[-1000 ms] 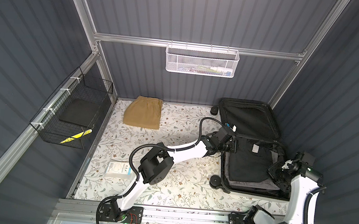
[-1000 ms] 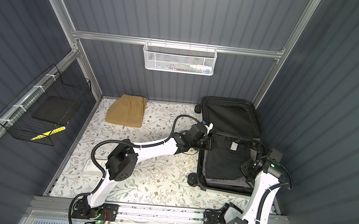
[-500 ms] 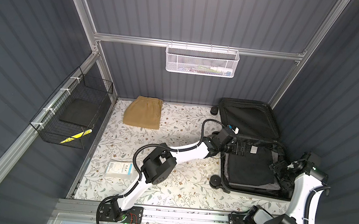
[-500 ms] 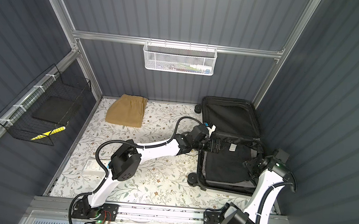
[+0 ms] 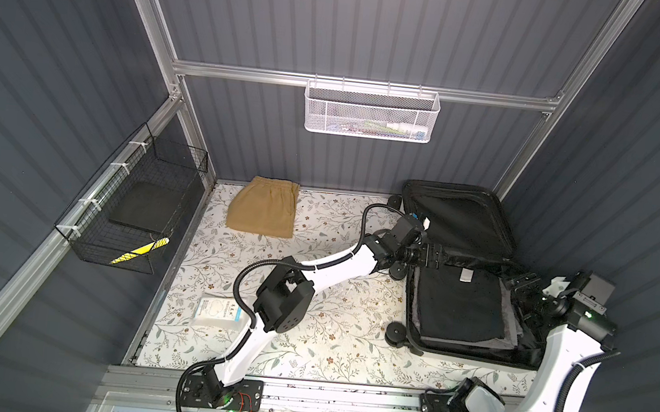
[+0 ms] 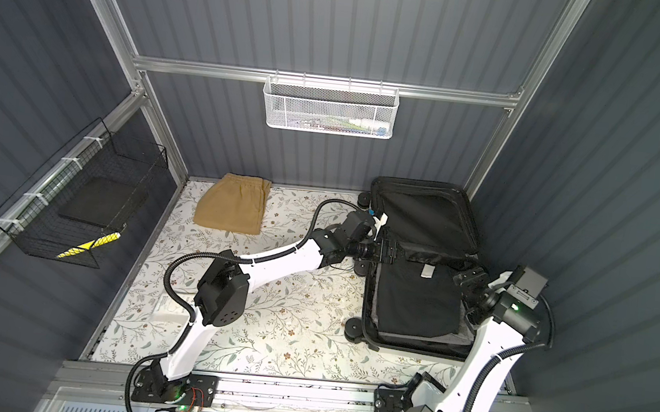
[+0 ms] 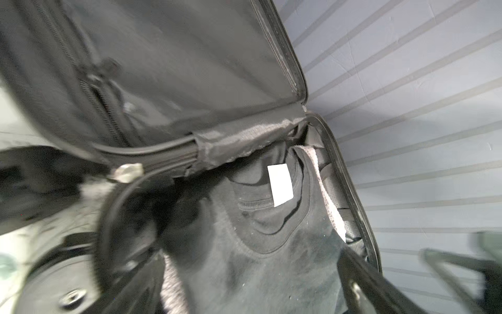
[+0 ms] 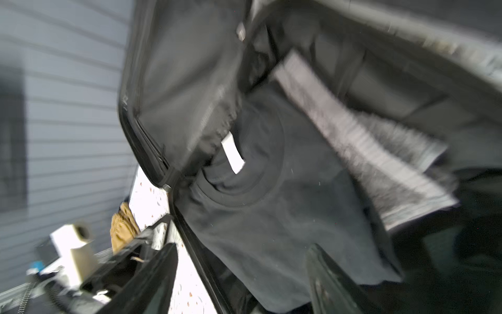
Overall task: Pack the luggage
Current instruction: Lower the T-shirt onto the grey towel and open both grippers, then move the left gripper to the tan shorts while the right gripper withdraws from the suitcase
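Well, the luggage (image 5: 458,222) lies open at the right of both top views. The left gripper (image 5: 437,258) sits at its left rim and the right gripper (image 5: 523,283) at its right rim, both with jaws spread apart.

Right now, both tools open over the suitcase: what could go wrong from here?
1. The left tool sits at the luggage hinge, close over the black shirt; pulling back could snag it.
2. A grey garment pokes out beside the right tool, near the rim; it might jam closing.
3. The raised lid could be knocked down by the left arm.
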Tool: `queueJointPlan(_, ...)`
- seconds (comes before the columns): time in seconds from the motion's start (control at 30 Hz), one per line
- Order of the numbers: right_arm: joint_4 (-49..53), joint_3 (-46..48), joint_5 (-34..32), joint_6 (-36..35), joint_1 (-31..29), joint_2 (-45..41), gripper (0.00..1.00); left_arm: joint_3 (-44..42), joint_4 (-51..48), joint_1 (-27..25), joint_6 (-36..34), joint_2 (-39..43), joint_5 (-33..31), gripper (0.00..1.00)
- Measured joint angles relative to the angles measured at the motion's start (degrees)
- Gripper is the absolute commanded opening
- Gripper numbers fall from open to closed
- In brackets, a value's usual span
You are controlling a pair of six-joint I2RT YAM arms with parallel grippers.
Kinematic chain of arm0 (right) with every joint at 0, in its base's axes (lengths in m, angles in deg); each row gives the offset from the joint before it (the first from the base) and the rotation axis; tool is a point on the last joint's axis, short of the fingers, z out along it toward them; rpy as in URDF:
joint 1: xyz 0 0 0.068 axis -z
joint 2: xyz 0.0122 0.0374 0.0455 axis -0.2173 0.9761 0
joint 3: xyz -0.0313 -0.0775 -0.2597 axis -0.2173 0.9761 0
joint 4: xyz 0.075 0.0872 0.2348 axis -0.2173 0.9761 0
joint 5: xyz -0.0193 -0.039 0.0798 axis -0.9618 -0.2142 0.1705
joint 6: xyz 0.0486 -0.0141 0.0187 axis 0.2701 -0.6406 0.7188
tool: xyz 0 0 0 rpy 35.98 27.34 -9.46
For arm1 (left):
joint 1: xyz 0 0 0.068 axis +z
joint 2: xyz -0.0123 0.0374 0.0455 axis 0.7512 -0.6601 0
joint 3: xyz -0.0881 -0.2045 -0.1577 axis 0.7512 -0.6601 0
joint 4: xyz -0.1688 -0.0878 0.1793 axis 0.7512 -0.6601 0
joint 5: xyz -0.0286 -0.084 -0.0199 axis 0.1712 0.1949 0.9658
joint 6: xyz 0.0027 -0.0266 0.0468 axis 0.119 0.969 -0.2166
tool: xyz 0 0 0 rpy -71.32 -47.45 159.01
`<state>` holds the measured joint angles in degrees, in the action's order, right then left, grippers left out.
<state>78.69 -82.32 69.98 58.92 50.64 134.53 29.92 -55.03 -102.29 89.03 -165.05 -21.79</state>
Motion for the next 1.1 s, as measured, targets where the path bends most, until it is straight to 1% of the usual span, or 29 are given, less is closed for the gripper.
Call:
queueJointPlan(0.13,-2.54,9.27,1.49,0.66,-0.02,-1.11,0.77,-0.42,-1.88,2.19,-1.53,3.34,-0.26,1.00)
queueJointPlan(0.2,-3.80,13.27,1.46,0.61,-0.02,-1.36,0.77,-2.12,-2.16,3.78,-2.38,6.05,-0.63,1.00)
queueJointPlan(0.37,-5.55,17.84,-0.28,0.28,-0.02,-0.98,0.78,-7.41,-3.30,7.52,-4.17,12.09,-1.57,1.00)
queueJointPlan(0.57,-6.80,17.22,-1.14,0.17,-0.02,-0.15,0.79,-11.10,-6.64,10.93,-7.17,16.33,-2.84,1.00)
queueJointPlan(0.83,-7.10,10.58,0.83,0.20,-0.02,-2.51,0.80,-16.11,-10.29,13.75,-10.49,20.65,-3.93,1.00)
queueJointPlan(1.0,-9.03,10.05,5.42,1.46,-0.02,-3.04,0.80,-16.96,-12.94,16.96,-12.68,20.70,-6.32,1.00)
queueJointPlan(1.1,-13.51,11.89,8.94,4.90,-0.20,-4.37,0.79,-16.96,-14.08,20.02,-14.49,20.50,-7.93,1.00)
